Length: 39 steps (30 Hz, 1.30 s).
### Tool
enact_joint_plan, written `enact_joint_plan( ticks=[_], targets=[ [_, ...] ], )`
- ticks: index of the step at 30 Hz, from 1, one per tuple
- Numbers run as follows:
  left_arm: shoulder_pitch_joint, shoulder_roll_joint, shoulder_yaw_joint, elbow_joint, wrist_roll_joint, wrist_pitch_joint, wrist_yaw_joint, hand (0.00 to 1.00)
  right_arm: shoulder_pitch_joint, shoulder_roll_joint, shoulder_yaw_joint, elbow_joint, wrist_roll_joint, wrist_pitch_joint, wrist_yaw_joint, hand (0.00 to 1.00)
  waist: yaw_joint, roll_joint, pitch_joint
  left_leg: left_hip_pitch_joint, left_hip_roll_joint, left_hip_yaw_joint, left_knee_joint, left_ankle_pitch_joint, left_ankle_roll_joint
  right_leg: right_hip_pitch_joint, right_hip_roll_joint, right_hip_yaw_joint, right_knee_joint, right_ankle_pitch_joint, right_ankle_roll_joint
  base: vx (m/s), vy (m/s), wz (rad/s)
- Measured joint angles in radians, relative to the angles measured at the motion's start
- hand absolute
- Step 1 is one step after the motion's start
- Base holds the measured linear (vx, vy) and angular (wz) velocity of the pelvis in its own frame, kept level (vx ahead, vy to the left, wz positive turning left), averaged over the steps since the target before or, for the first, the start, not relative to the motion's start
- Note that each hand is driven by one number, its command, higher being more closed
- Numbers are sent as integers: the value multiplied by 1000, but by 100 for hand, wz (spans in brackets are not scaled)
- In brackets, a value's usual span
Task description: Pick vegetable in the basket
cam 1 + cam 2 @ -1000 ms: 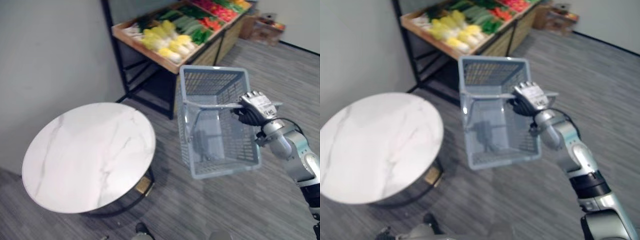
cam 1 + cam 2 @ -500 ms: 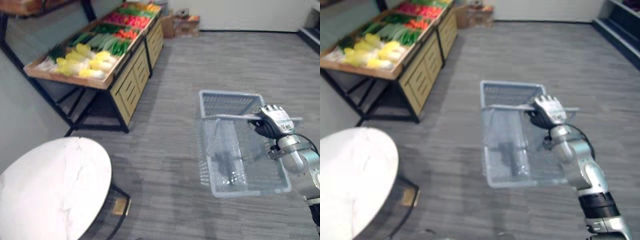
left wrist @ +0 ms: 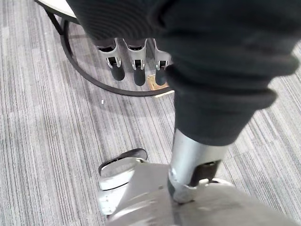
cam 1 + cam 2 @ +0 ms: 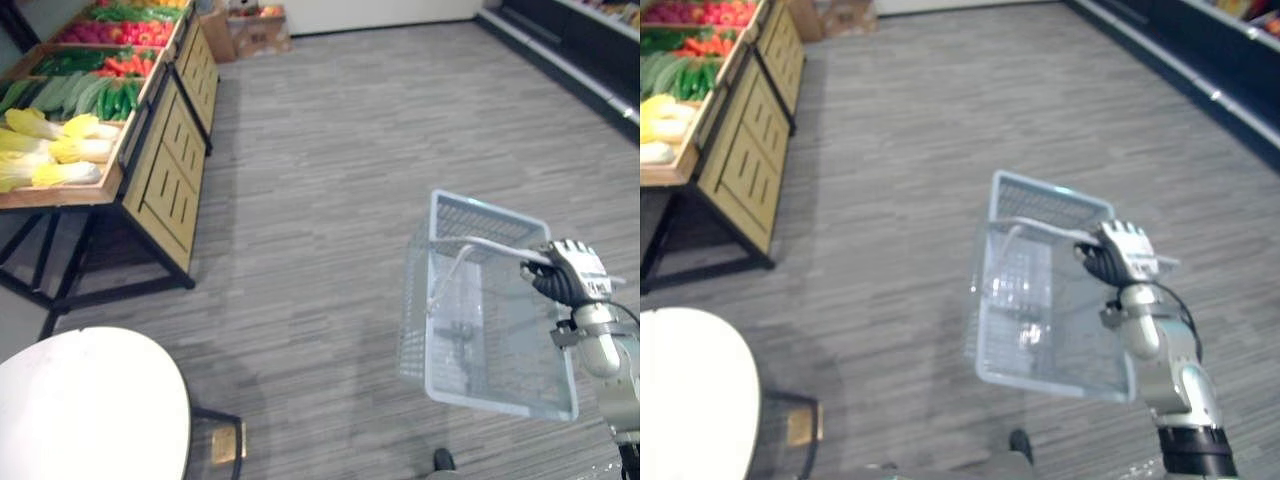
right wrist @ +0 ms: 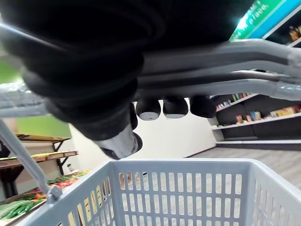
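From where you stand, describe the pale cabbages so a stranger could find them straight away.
Look to the wooden produce stand along the left of the grey floor. In its top tray, the cabbages lie at the near end, closest to the round white table. They alone are pale yellow and white; next come long green vegetables, then red ones.

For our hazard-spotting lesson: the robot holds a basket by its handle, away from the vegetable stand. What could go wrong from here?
1. The basket hangs from the right hand; a quick turn might swing it or loosen the grip.
2. The round table stands between robot and vegetable stand, close to the left hand; turning back might clip it.
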Motion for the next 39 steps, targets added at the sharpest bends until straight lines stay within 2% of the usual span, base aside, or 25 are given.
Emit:
enact_joint_plan(
  ticks=[2, 5, 7, 9, 12, 13, 15, 16, 25, 33, 39],
  targets=[
    [-14, -8, -2, -1, 0, 0, 4, 0, 23, 22, 0, 49, 1, 6, 0, 100, 3, 4, 5, 20, 14, -4, -25, 23, -7, 0, 14, -16, 28, 0, 0, 96, -98, 9],
    [-22, -8, -15, -18, -3, 0, 11, 0, 49, 80, -8, 139, 2, 37, 1, 100, 4, 5, 11, 50, 35, -4, -31, 41, -4, -48, 39, -13, 183, -1, -1, 27, -43, -3],
    [-30, -5, -20, -37, -5, -3, 12, 0, 73, 114, -27, 166, 2, 49, 0, 100, -2, -5, 17, 65, 28, -7, -33, 41, -4, -73, 32, -8, 258, -1, -1, -28, 31, 10],
    [-41, 12, -20, -57, -5, -15, 17, 0, 77, 150, -41, 196, 3, 68, 0, 100, 1, -29, 28, 64, 12, -8, -34, 41, -4, -71, 11, -11, 247, -1, -1, -32, 66, 3],
    [-67, 64, -16, -56, -7, -19, 38, 0, 67, 224, -41, 243, 32, 76, -1, 100, 13, -90, 39, 24, -10, -9, -54, 43, -2, -65, -11, -56, 126, 4, -7, -96, 20, -6],
    [-63, 71, -6, -54, -8, -18, 42, 0, 68, 245, -38, 258, 40, 78, -1, 100, 20, -101, 39, 19, -12, -8, -49, 44, -1, -45, -15, -74, 82, 4, -7, -82, -29, -5],
    [-60, 63, 10, -53, -9, -19, 45, 0, 79, 248, -38, 264, 41, 83, -1, 100, 32, -93, 38, 22, -10, -14, -44, 47, -5, -9, -15, -101, 31, 3, -6, -52, -53, 1],
    [13, 25, 21, -47, -13, -19, 42, 0, 116, 244, 33, 294, 65, 79, 7, 100, 34, -45, -21, 47, 36, -73, -166, 135, -33, 36, 34, -179, -28, 20, -1, 0, 0, 0],
    [17, 6, 21, -48, -1, -18, 45, 0, 146, 249, 31, 310, 99, 79, 6, 100, 36, -39, -25, 47, 38, -88, -165, 135, -34, 55, 34, -204, -34, 19, -1, 2, -1, 6],
    [68, -11, 18, -77, 163, -10, 45, 0, 180, 273, -40, 438, 182, 69, 11, 100, 62, -17, -39, 71, 53, -37, -168, 126, -43, 56, 50, -165, -45, 23, -3, 4, -2, -15],
    [81, 2, -16, -77, 216, -10, 37, 0, 190, 223, -56, 512, 195, 66, 32, 100, 52, -13, -45, 82, 66, 6, -171, 115, -49, 49, 67, -127, -64, 28, -7, 9, -12, -21]
  ],
)
